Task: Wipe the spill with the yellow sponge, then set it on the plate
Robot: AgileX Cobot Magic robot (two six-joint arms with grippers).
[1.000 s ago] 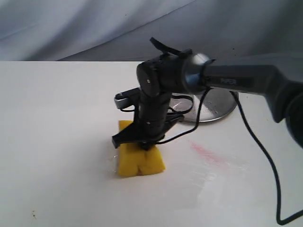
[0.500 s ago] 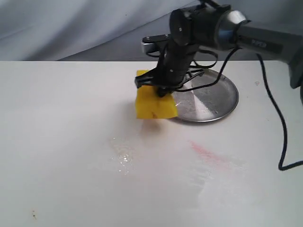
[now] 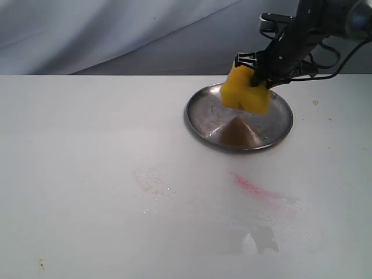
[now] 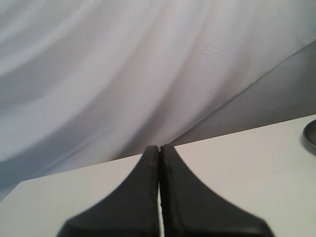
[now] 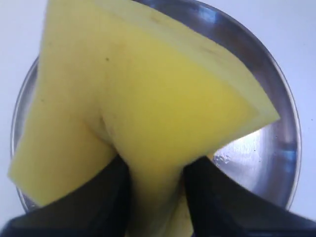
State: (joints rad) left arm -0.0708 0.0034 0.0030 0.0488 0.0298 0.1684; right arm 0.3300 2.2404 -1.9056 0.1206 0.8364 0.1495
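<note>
The yellow sponge (image 3: 245, 93) (image 5: 143, 98) hangs above the silver plate (image 3: 203, 125) (image 5: 276, 163), squeezed between the fingers of my right gripper (image 3: 258, 72) (image 5: 155, 168). It is held over the plate's far half, clear of the metal. Where the spill was, only a faint wet smear (image 3: 154, 181) remains on the white table; no amber puddle shows. My left gripper (image 4: 159, 148) is out of the exterior view; its wrist view shows the jaws pressed together with nothing between them, over the table near the grey backdrop.
A faint pink-red streak (image 3: 251, 187) lies on the table in front of the plate. A grey cloth backdrop (image 3: 116, 29) rises behind the table's far edge. The plate's rim (image 4: 311, 136) peeks into the left wrist view.
My right gripper lifted the sponge off the wet spot and carried it back and to the right, from the table to above the plate. The puddle is wiped to a faint smear.
</note>
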